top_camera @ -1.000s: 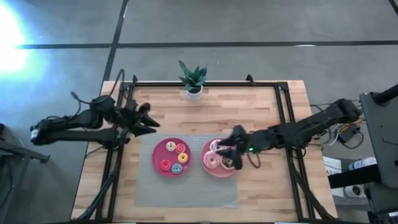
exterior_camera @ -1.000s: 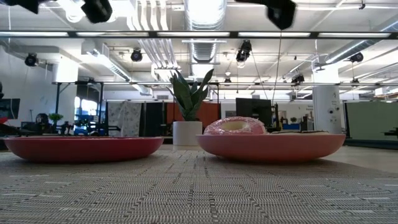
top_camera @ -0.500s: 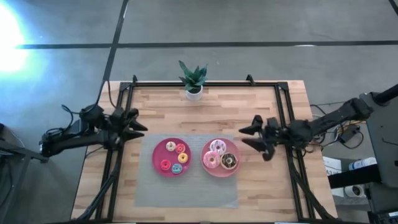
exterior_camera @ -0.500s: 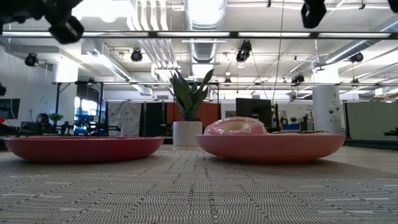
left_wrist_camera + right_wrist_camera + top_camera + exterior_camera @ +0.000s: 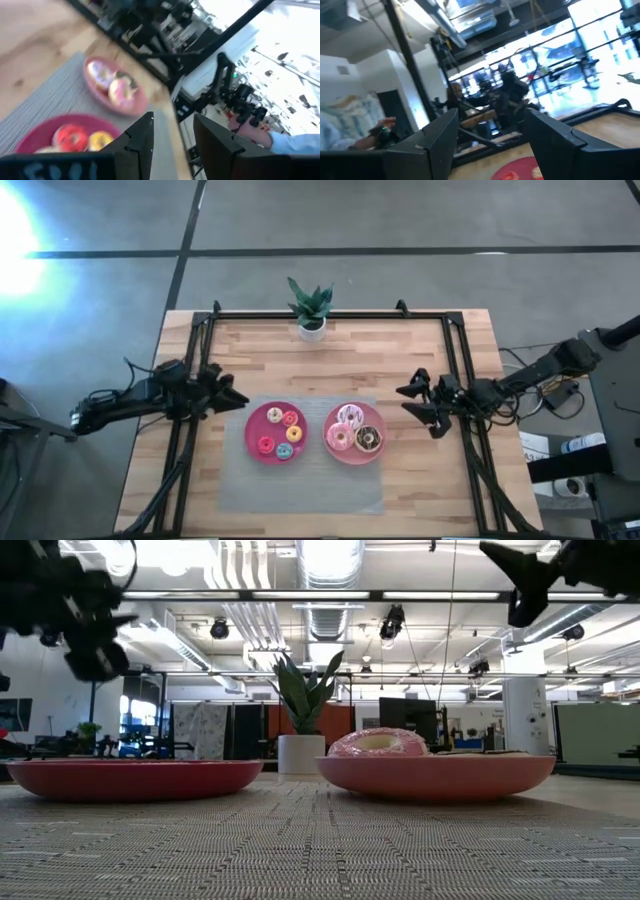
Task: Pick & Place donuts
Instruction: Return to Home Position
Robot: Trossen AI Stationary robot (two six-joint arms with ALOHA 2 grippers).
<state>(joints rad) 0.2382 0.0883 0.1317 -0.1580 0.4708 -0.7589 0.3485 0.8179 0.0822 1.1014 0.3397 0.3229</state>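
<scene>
your left pincer (image 5: 232, 393) hovers over the left part of the table (image 5: 420, 480), just left of the dark pink plate (image 5: 250, 430). its fingers are spread and hold nothing. your right pincer (image 5: 418, 402) hovers near the table's right rail, beside the pale pink plate (image 5: 354, 459), also spread and empty. both plates sit side by side on the grey mat (image 5: 300, 485). the small donuts (image 5: 266, 445) lie on the dark pink plate. the three larger donuts (image 5: 368, 439) lie on the pale pink one.
</scene>
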